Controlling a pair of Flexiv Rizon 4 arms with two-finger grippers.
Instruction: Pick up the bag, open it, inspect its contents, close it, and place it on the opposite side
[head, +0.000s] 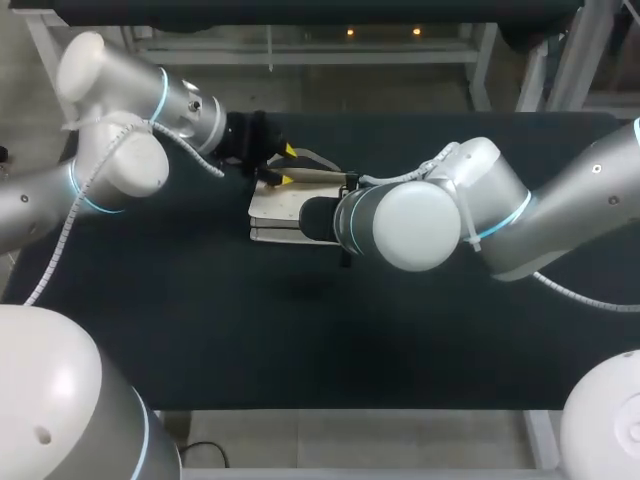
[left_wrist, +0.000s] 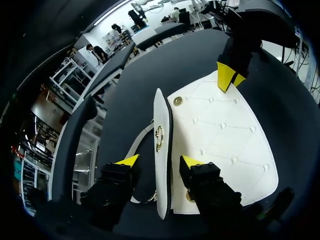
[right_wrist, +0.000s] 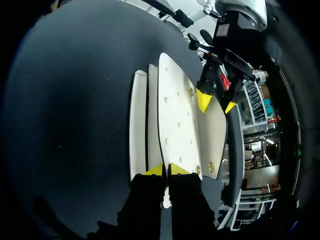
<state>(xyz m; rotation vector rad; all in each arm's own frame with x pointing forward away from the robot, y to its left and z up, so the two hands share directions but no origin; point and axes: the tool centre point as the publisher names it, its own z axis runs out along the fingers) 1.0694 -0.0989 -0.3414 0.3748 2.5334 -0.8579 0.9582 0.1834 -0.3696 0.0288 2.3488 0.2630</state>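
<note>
A white quilted bag (head: 272, 208) lies on the dark table, its flap raised on edge. In the left wrist view the flap's rim with its gold clasp (left_wrist: 159, 137) stands between the fingers of my left gripper (left_wrist: 160, 161), which is open, with a small gap on each side. My right gripper (right_wrist: 165, 170) is shut on the opposite edge of the bag (right_wrist: 175, 115); it also shows across the quilted panel (left_wrist: 220, 135) as yellow tips (left_wrist: 229, 76). In the head view my right wrist hides that gripper. The bag's pale strap (left_wrist: 139, 144) trails beside the left fingers.
The black tabletop (head: 200, 320) spreads wide on all sides of the bag, with bare surface toward the front edge (head: 330, 408) and to both sides. My right forearm (head: 420, 220) hangs over the right part of the table.
</note>
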